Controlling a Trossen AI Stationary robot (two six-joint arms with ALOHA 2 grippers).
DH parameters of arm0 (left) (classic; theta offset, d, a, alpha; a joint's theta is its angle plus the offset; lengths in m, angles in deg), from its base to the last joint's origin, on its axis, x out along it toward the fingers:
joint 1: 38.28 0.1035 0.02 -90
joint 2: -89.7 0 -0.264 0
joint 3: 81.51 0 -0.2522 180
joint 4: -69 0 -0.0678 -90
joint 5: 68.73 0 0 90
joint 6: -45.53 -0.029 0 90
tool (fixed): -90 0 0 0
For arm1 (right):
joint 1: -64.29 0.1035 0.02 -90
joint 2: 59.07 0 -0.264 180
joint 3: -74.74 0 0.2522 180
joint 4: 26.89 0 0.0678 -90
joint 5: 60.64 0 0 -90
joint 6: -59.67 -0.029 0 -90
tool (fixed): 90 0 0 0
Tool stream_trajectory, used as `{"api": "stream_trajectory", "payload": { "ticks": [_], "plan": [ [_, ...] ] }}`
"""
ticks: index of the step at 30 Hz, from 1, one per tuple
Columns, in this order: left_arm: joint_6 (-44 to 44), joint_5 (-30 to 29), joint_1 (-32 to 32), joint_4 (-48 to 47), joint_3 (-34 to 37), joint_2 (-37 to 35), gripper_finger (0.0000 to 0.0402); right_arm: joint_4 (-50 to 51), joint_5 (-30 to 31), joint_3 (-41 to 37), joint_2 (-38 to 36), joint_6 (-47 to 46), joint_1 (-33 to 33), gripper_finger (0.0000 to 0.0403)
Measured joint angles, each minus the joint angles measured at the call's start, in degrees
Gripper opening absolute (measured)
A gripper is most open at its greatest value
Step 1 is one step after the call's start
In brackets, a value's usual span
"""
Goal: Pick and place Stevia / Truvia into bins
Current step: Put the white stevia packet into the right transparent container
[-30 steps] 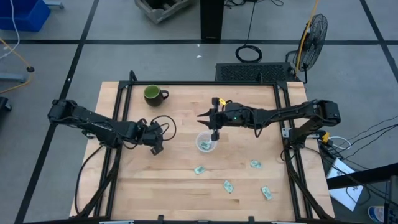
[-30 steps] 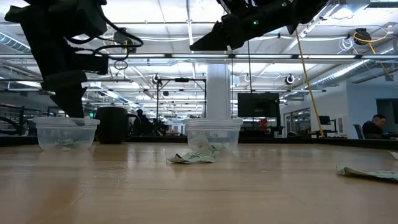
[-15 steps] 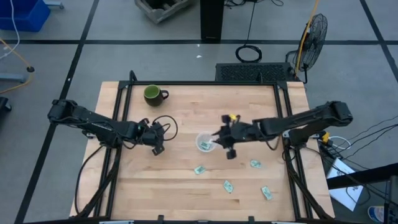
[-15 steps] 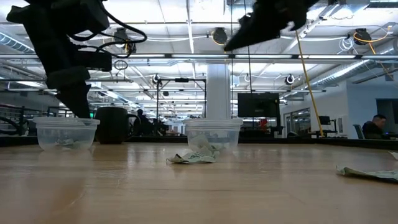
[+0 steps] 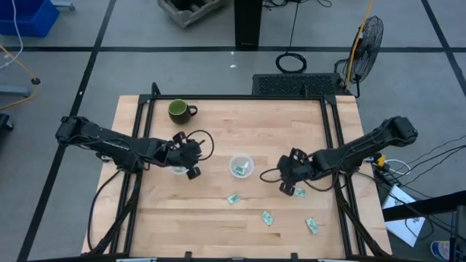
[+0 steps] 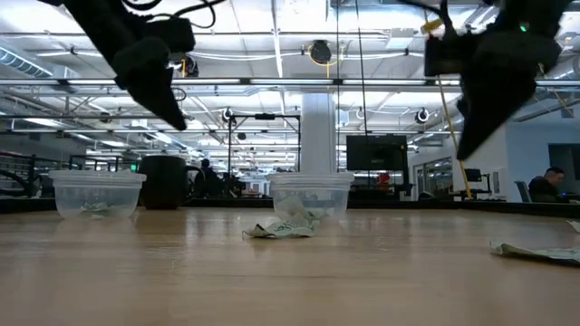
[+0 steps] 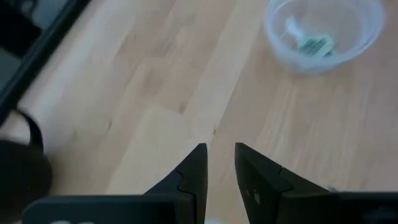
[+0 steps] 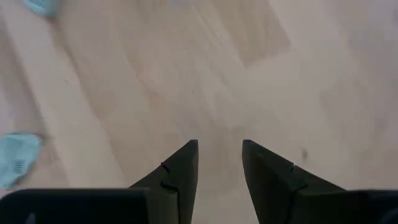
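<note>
Two clear cups stand on the table. The middle cup [image 5: 241,166] [image 6: 311,197] [image 7: 323,34] holds pale green packets. The left cup [image 5: 177,170] [image 6: 95,195] also holds some and is partly hidden under my left arm. Several packets lie flat on the wood: one [image 5: 233,198] [image 6: 281,229] near the middle cup, one [image 5: 267,217], one [image 5: 312,225], and one [image 5: 299,192] beside my right gripper. My left gripper [image 5: 192,154] [image 7: 217,155] hovers open and empty just right of the left cup. My right gripper [image 5: 290,180] [image 8: 217,152] is open and empty, pointing down at bare wood.
A dark green mug [image 5: 179,110] stands at the far left of the table. Black rails [image 5: 138,145] run along the left and right sides. Two packets [image 8: 15,158] [image 8: 42,6] show at the edge of the right wrist view. Wood with scattered packets lies between the cups and the near edge.
My right gripper has swung from above the middle cup toward the table's right and near edge, and has come down pointing at the wood beside a packet. My left gripper has risen from the left cup and shifted right toward the middle cup.
</note>
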Motion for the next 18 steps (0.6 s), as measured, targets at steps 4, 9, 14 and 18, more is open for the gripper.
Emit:
{"api": "stream_trajectory", "payload": {
  "ticks": [4, 9, 14, 18],
  "plan": [
    [-5.29, 0.11, -0.02, 3.24, 0.00, 0.00, 0.0088, -3.30, -2.16, -5.52, 0.01, -9.47, 1.54, 0.0117],
    [-5.71, 0.11, 0.00, 3.02, 0.00, 0.02, 0.0088, -4.36, -9.44, -10.03, 0.02, -19.74, 2.60, 0.0116],
    [-5.69, 0.16, 0.00, 3.00, 0.00, 0.02, 0.0088, -4.73, -13.74, -11.73, 0.02, -27.02, 2.60, 0.0116],
    [-5.69, 0.26, 0.00, 3.01, 0.00, 0.02, 0.0088, -4.81, -15.26, -11.78, 0.02, -28.13, 2.64, 0.0116]
  ]
}}
